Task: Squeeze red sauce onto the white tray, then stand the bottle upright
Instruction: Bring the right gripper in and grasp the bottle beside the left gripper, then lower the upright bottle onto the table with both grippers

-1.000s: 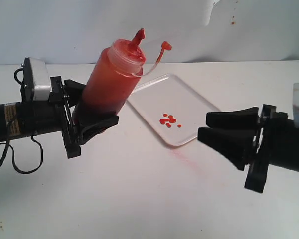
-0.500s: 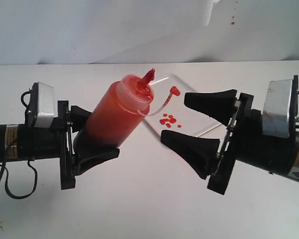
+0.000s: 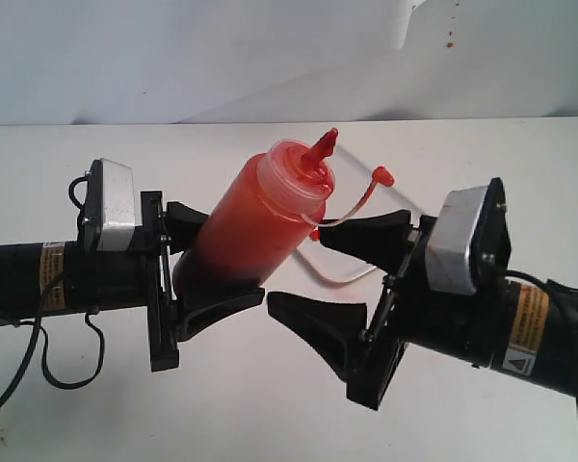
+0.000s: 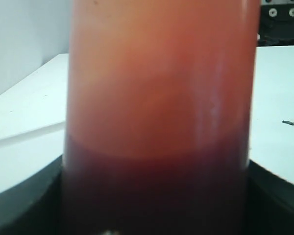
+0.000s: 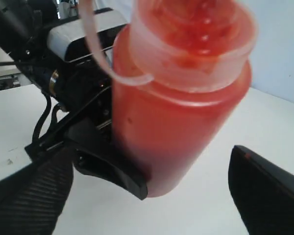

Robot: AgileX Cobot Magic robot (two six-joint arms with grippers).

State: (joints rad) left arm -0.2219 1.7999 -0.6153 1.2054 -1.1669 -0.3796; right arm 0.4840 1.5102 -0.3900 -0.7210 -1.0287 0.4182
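On the left, the left gripper (image 3: 222, 260) reaches in level above the table (image 3: 270, 414), its jaws closed on the lower part of the bottle (image 3: 260, 217). The bottle is held off the table and leans to the right, base low and cap (image 3: 297, 173) high. Dark red sauce (image 4: 157, 196) sits in the bottle's lower end, with paler orange wall above it. The nozzle (image 3: 323, 146) points up and to the right, and the tip cover (image 3: 383, 176) hangs off to the right on its thin tether.

Further right, the right gripper (image 3: 299, 271) comes in from the right with its jaws wide apart. In its wrist view the bottle lies between the two fingers (image 5: 269, 191) with a gap on each side, touched by neither.

The tray (image 3: 332, 283) lies on the table behind the bottle and the right gripper, which hide most of it. Only a corner and a line of rim show.
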